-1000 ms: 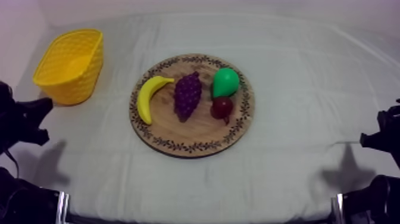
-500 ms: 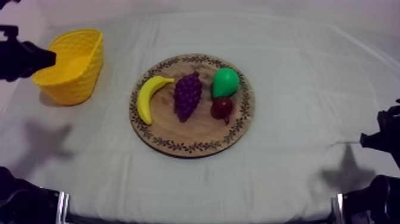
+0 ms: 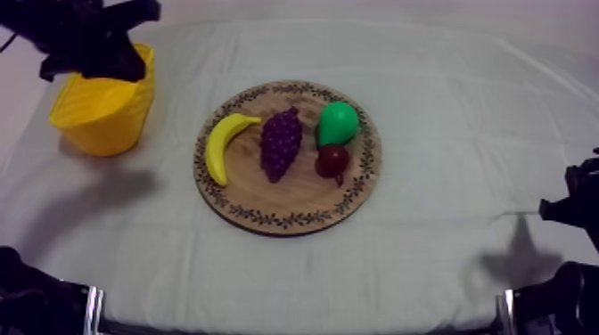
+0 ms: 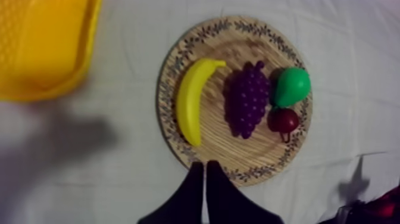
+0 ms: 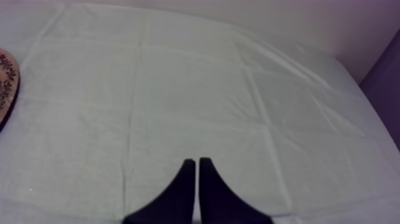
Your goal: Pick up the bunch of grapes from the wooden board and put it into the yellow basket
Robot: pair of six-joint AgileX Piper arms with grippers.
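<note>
Ahead of left gripper (image 4: 204, 170), past the fingertips and a little toward the pear side: grapes (image 4: 249, 101), lying on board (image 4: 214, 140), narrow end toward the tool, broad end away from it. Pinched into a narrow wedge, holding nothing, tips showing over the board's near rim, apart from the grapes.

Beside grapes on the basket side: banana (image 4: 191, 98), near but not touching. On the far side: pear (image 4: 290, 86) and small red fruit (image 4: 283, 120), pressed close; cannot tell whether touching.

Off to one side of the wedge, beyond the banana and clear of the board: basket (image 4: 41, 53), standing on cloth (image 4: 119, 179).

From above: left arm (image 3: 89, 40) reaching in at upper left, hanging over the basket, well apart from grapes at mid-board.

Low at the right edge of the table: right gripper (image 5: 197, 162), likewise closed to a thin wedge, empty, over bare cloth. Well apart from grapes; a sliver of board rim far off to its side.
</note>
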